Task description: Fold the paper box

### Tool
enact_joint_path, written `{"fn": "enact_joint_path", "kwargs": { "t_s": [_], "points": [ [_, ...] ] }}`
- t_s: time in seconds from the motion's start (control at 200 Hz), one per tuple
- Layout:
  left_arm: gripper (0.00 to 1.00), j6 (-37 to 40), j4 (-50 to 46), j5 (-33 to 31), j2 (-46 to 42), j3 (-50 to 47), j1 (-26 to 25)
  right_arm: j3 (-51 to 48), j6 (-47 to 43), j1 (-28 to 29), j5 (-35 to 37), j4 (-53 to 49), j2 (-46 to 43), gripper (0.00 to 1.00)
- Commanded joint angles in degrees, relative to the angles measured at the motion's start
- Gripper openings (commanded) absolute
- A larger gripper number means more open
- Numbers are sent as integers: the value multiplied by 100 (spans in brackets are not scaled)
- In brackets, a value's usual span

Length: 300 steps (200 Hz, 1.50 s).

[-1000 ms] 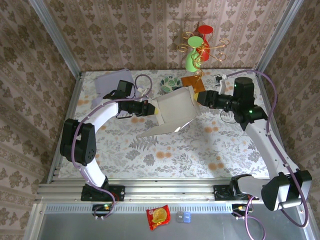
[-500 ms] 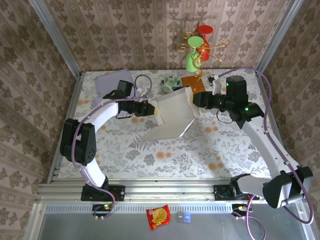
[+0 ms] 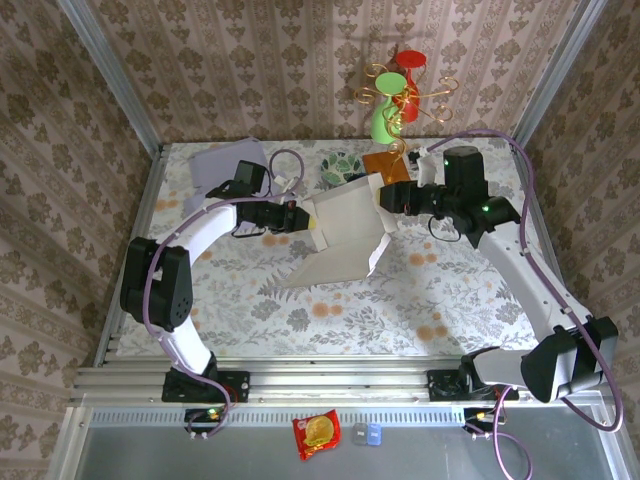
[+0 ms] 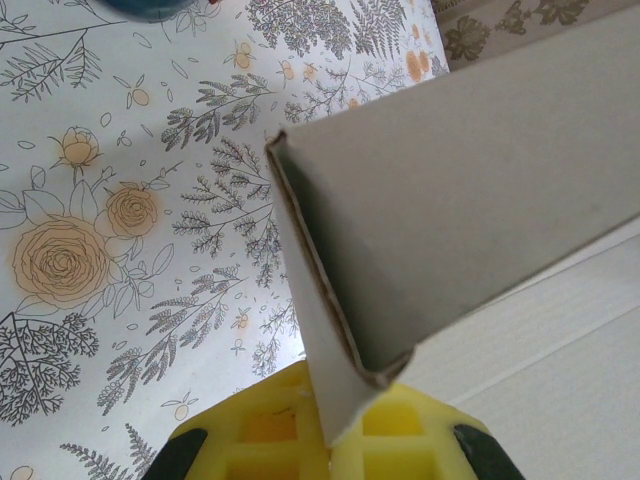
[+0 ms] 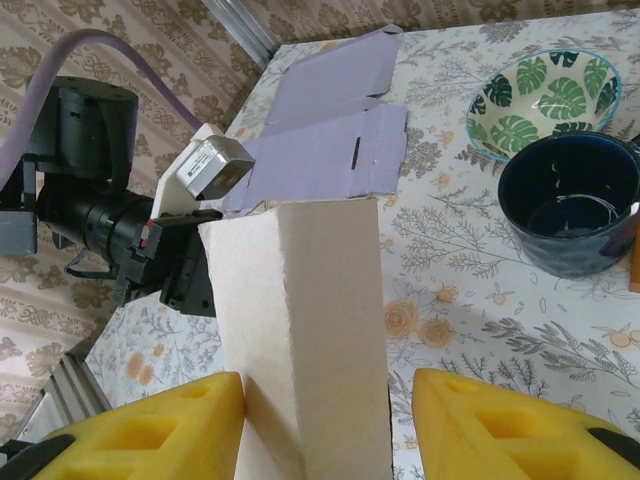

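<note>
The paper box (image 3: 345,232) is cream cardboard, partly folded, and hangs above the middle of the floral table (image 3: 330,310) between both arms. My left gripper (image 3: 303,218) is shut on its left edge. In the left wrist view a folded cardboard edge (image 4: 330,360) is pinched between the yellow fingers (image 4: 250,435). My right gripper (image 3: 385,197) stands open astride the box's upright folded side (image 5: 320,330). Its left pad (image 5: 150,430) touches the cardboard and its right pad (image 5: 500,420) is a little apart.
A flat purple sheet of card (image 3: 228,160) lies at the back left. A leaf-patterned bowl (image 5: 545,100), a dark blue cup (image 5: 570,205) and an orange piece (image 3: 385,165) sit at the back. Green and red goblets (image 3: 390,110) stand by the wall.
My right gripper has moved left and farther back, and its jaws have widened. The box has swung a little with it, with the lower flap still hanging out. The left gripper has kept its hold and place.
</note>
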Motion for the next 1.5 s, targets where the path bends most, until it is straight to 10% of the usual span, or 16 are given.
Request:
{"fn": "enact_joint_path", "kwargs": {
  "t_s": [0.0,0.72,1.495],
  "points": [
    [0,-43,142,294,16,204,-46,108,-179,52,-133,-271,86,50],
    [0,-96,211,295,24,217,-67,56,-665,243,1053,-475,38,20],
    [0,-239,-115,-513,-155,397,-300,328,-1006,917,2229,-1174,526,29]
  ]
}}
